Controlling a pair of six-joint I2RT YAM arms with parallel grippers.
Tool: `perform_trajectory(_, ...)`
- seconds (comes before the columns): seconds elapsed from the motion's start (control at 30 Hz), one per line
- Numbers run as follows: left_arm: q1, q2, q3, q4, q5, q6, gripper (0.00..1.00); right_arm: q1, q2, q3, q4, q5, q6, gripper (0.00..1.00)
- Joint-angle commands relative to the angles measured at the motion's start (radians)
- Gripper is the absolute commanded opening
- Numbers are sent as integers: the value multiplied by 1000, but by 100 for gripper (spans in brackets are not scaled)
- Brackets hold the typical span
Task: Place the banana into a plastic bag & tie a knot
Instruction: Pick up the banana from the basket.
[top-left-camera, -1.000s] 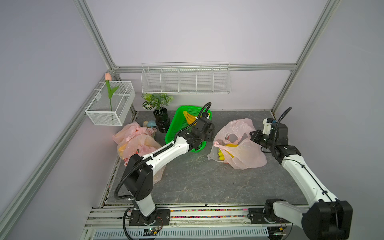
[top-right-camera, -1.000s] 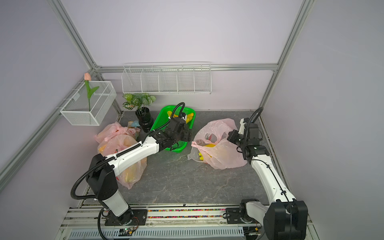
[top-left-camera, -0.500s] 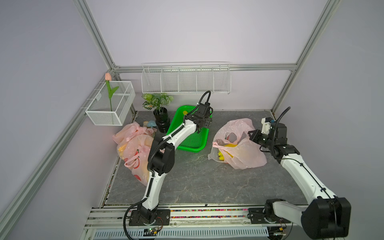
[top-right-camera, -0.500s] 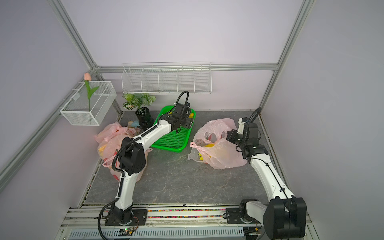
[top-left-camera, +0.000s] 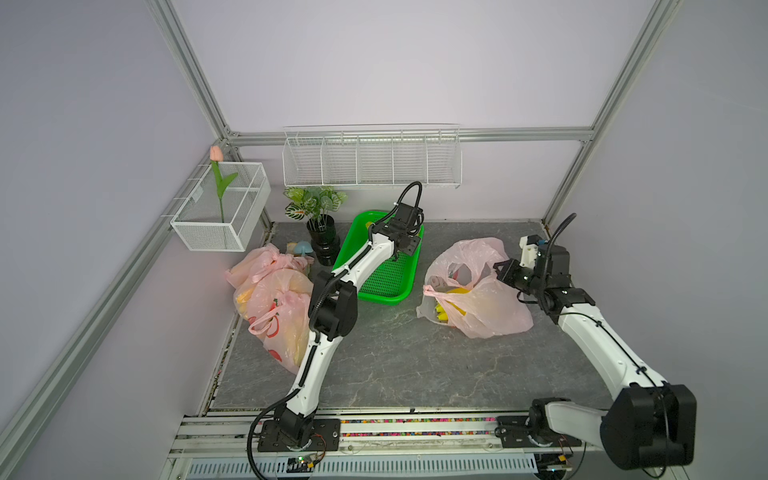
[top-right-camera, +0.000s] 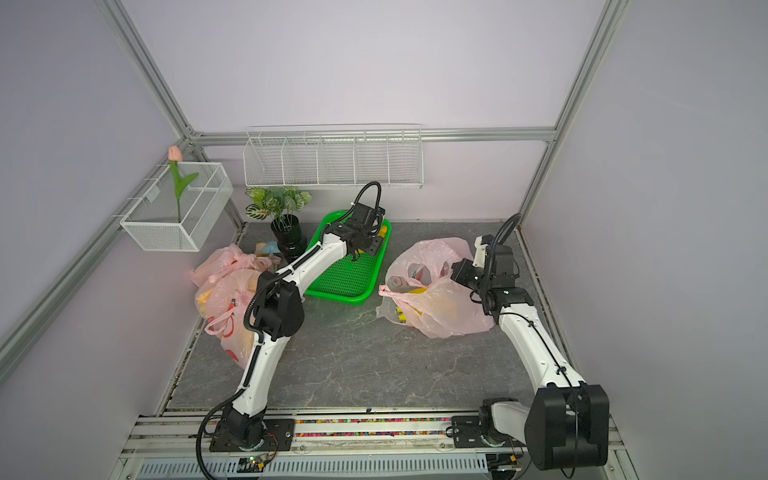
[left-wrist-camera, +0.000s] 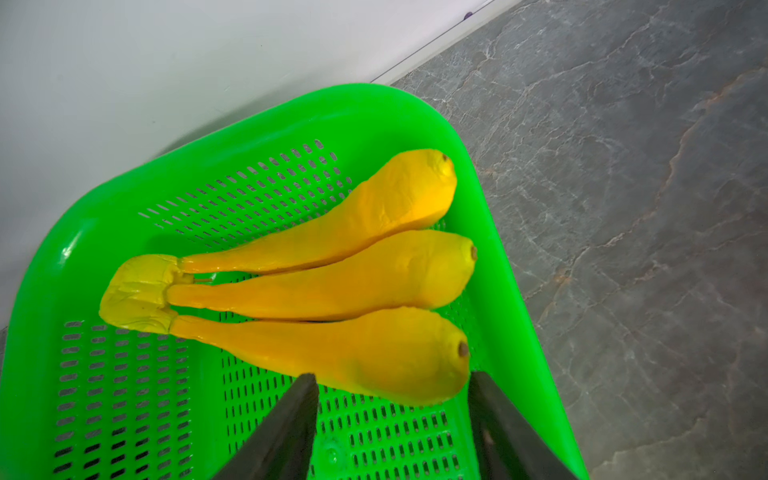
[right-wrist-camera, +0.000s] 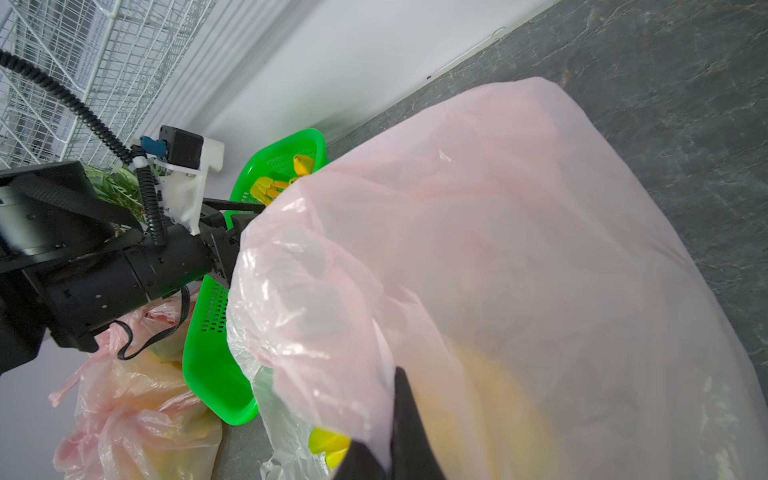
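Observation:
A bunch of three yellow bananas (left-wrist-camera: 316, 286) lies in the far end of the green basket (left-wrist-camera: 374, 108). My left gripper (left-wrist-camera: 392, 380) hovers over it, open, its fingers either side of the nearest banana's thick end without gripping it. In both top views the left gripper (top-left-camera: 399, 251) (top-right-camera: 359, 249) reaches over the basket (top-left-camera: 386, 291), which hides most of the bananas. The pink plastic bag (top-left-camera: 478, 291) (right-wrist-camera: 498, 249) stands to the right with its mouth open. My right gripper (top-left-camera: 505, 270) (right-wrist-camera: 386, 440) is shut on the bag's rim. Yellow fruit (top-left-camera: 453, 297) shows inside the bag.
Filled, tied pink bags (top-left-camera: 270, 299) lie at the left next to my left arm's elbow. A potted plant (top-left-camera: 320, 232) and a small blue mushroom figure (top-left-camera: 303, 248) stand behind them. A wire basket (top-left-camera: 220, 212) hangs on the left wall, and a wire shelf (top-left-camera: 370, 158) on the back wall.
My left arm has swung from near the bag's mouth back over the basket's far end, and its jaws have narrowed. The right arm has held still on the bag.

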Motion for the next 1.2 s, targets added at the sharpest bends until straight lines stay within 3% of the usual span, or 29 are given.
perform_trajectory(0.0, 8, 40, 35, -24, 44, 58, 60, -6, 13, -18, 23, -9, -8, 7)
perform_trajectory(0.3, 10, 131, 132, -46, 22, 101, 59, -6, 6, -18, 19, -13, -6, 7)
perform_trajectory(0.5, 9, 102, 95, 28, -24, 89, 44, -5, 7, -18, 17, -18, -6, 7)
perform_trajectory(0.7, 10, -51, -112, 222, -57, 68, 32, -4, 5, -17, 18, -25, -3, 7)
perform_trajectory(0.87, 9, -185, -227, 246, -42, 17, 25, -4, 3, -18, 8, -31, -3, 7)
perform_trajectory(1.03, 2, -394, -449, 311, 85, -22, 23, 8, 10, 18, -38, -21, -28, 7)
perform_trajectory(1.17, -15, -584, -663, 422, 179, -132, 20, 24, 31, 46, -72, -14, -48, 7)
